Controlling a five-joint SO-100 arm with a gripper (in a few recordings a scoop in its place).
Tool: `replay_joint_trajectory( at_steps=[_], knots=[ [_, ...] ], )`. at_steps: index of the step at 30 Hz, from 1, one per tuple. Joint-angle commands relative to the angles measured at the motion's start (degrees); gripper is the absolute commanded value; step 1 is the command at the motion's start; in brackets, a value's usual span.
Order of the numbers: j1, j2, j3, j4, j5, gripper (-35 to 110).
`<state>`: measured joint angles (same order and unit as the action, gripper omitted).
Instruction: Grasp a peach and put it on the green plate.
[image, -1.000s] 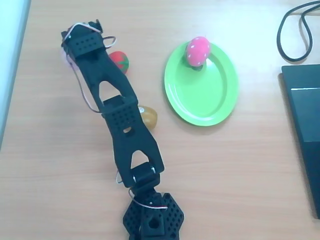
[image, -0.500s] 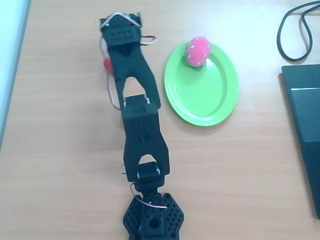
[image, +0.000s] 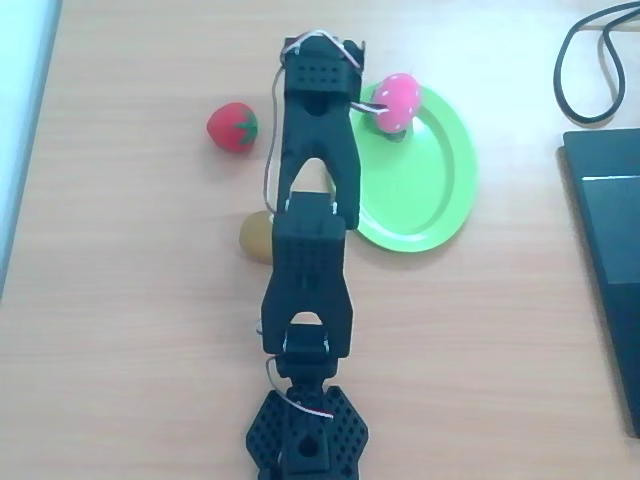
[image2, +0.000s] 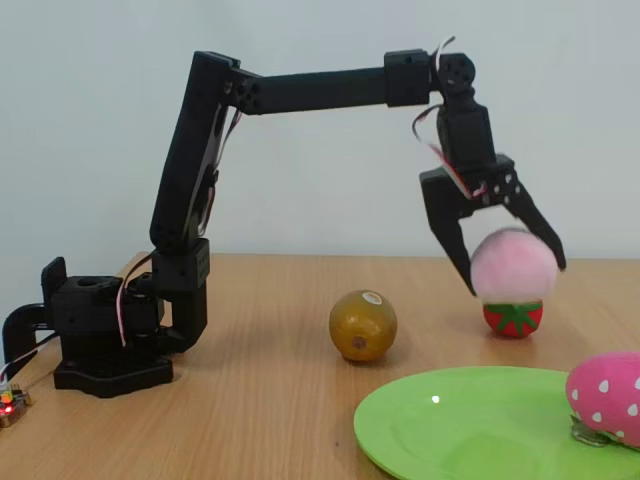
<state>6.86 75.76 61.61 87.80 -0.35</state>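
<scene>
In the fixed view, right of centre, the gripper (image2: 510, 265) clamps one pale pink peach (image2: 513, 265) above the table. One green plate (image2: 470, 420) at lower right carries one dotted strawberry (image2: 608, 392); one kiwi (image2: 363, 325) sits at centre.

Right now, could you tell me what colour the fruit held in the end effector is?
Pale pink: the peach, seen best in the fixed view.

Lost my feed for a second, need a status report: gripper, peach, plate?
Gripper shut on the peach, held clear above the table. Green plate not reached yet. Pink dotted fruit sits on its far rim; the middle is free.
</scene>
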Motion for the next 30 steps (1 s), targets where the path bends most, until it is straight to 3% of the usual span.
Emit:
replay_joint_trajectory(
  at_steps=[1, 15, 30],
  knots=[
    [3.43, 2.2, 1.58, 0.26, 0.44, 37],
    [13.45, -2.64, 8.35, 0.26, 4.92, 35],
    [16.52, -6.15, 9.93, -1.67, 5.98, 35]
  ],
)
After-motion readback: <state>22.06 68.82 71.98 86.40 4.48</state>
